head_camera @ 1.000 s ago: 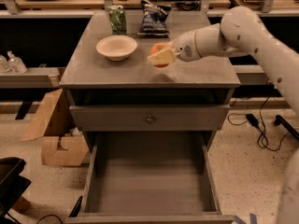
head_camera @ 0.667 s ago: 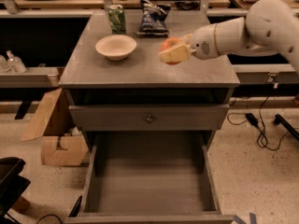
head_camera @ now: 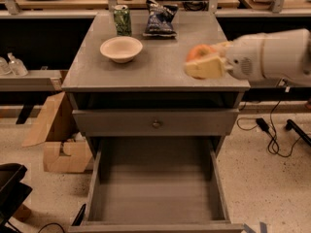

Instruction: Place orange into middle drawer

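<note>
My pale yellow gripper [head_camera: 201, 62], over the right edge of the grey cabinet top [head_camera: 160, 72], grips the bright orange [head_camera: 198, 52]. The middle drawer [head_camera: 155, 193] is plain grey inside. Cream bowl [head_camera: 121, 48], green can [head_camera: 122, 20], and a bag [head_camera: 159, 19] that looks dark blue.

Table [head_camera: 146, 76]: cream bowl [head_camera: 121, 48] is sitting left of centre. Green can [head_camera: 122, 20] is standing at the back-left corner, dark snack bag [head_camera: 160, 19] lying just beside it along the back edge. Cardboard box [head_camera: 58, 147] is resting on the floor past the left edge. Black cables [head_camera: 272, 135] are trailing past the right edge. Gripper [head_camera: 201, 62] is hovering near the front-right corner.
</note>
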